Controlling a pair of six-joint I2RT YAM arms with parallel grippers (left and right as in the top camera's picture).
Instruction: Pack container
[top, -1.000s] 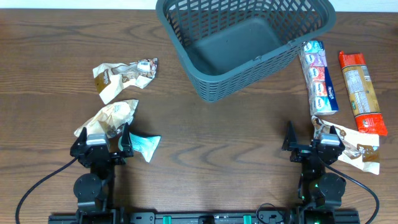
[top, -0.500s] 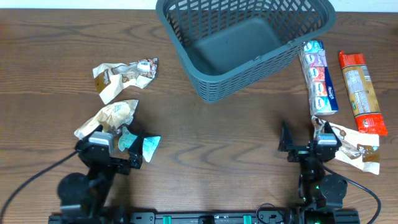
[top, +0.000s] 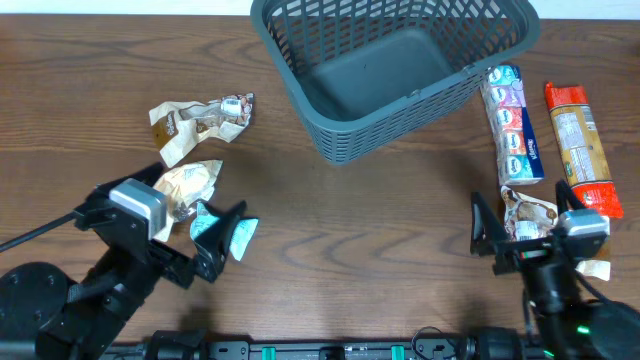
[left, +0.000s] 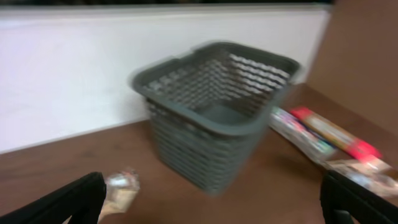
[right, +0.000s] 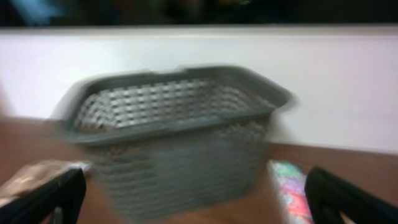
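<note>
A: So, from overhead, how do the fingers stand?
B: The left gripper (top: 218, 242) is spread wide at lower left. A teal packet (top: 238, 236) lies on the table far below its tips. The right gripper (top: 525, 228) is splayed too, over a crumpled packet (top: 535, 212).
A: And the container (top: 390, 125)?
B: Top middle of the table (top: 380, 210), upright, turned a little; dark grey-blue, latticed walls, solid floor bare.
A: The left wrist view?
B: Its fingers (left: 68, 200) sit in the bottom corners, far apart, gripping nothing. The container stands ahead before a white wall (left: 62, 74), blurred.
A: The right wrist view?
B: Likewise: fingers (right: 43, 199) released, the container ahead
</note>
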